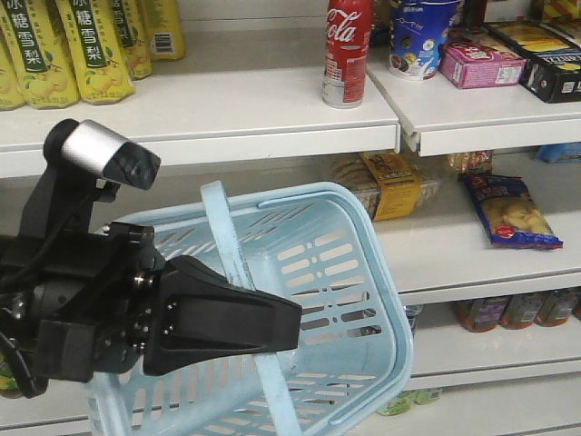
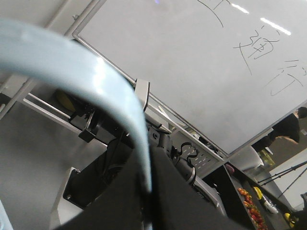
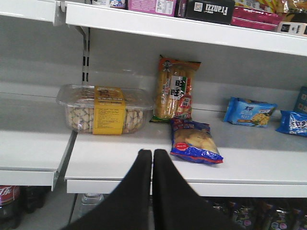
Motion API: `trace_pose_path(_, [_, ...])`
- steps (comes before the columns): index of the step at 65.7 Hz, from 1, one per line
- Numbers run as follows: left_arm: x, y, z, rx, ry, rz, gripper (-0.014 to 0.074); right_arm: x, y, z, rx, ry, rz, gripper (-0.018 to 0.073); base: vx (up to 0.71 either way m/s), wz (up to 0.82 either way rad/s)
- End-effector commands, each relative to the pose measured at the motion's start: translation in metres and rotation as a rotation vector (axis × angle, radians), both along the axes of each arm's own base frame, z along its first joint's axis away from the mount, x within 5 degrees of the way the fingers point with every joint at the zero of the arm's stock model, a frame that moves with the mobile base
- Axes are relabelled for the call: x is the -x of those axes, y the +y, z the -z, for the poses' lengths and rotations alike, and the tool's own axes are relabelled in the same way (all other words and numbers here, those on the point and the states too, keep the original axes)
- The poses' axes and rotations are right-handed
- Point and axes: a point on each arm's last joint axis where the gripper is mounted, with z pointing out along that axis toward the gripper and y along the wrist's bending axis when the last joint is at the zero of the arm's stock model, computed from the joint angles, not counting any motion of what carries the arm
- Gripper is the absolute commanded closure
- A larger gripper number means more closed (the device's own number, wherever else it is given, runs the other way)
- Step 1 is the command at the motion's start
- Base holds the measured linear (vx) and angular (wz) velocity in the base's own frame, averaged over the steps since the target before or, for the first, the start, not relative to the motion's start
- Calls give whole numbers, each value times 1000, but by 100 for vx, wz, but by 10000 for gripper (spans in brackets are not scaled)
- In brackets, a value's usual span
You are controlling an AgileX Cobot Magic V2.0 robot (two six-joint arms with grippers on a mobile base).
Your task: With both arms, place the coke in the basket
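The coke (image 1: pixel 346 54), a slim red bottle with white script, stands upright on the top shelf, right of centre. The light blue basket (image 1: pixel 363 272) hangs tilted in front of the middle shelf. My left gripper (image 1: pixel 289 325) is shut on its strap handle (image 1: pixel 222 236). In the left wrist view the pale blue strap (image 2: pixel 72 67) runs down between the closed jaws of the left gripper (image 2: pixel 147 191). My right gripper (image 3: pixel 152 155) shows only in its wrist view. It is shut and empty, in front of the middle shelf's edge. The coke is well above both grippers.
Yellow drink bottles (image 1: pixel 91 45) stand at the top left. A blue-white cup (image 1: pixel 422 32), pink box (image 1: pixel 481 59) and black box (image 1: pixel 549 59) are right of the coke. The middle shelf holds a clear tub (image 3: pixel 103 109), an orange packet (image 3: pixel 176 88) and a blue snack bag (image 3: pixel 194 141).
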Motion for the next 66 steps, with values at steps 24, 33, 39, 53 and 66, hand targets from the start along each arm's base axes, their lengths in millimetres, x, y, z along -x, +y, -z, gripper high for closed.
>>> trace_pose_path(24, [11, 2, -23, 130, -14, 72, 603, 1, 1, -5, 15, -73, -12, 564, 5, 13])
trace_pose_path(33, [11, 2, -23, 130, -14, 72, 603, 1, 1, -5, 15, -73, -12, 564, 4, 5])
trace_pose_path(39, [11, 2, -23, 130, -14, 72, 603, 1, 1, -5, 15, -73, -12, 564, 3, 1])
trace_pose_path(53, [11, 2, -23, 130, -14, 72, 603, 1, 1, -5, 15, -73, -12, 564, 3, 0])
trace_pose_path(66, [11, 2, -23, 130, -14, 72, 603, 1, 1, -5, 15, -73, -12, 564, 3, 3])
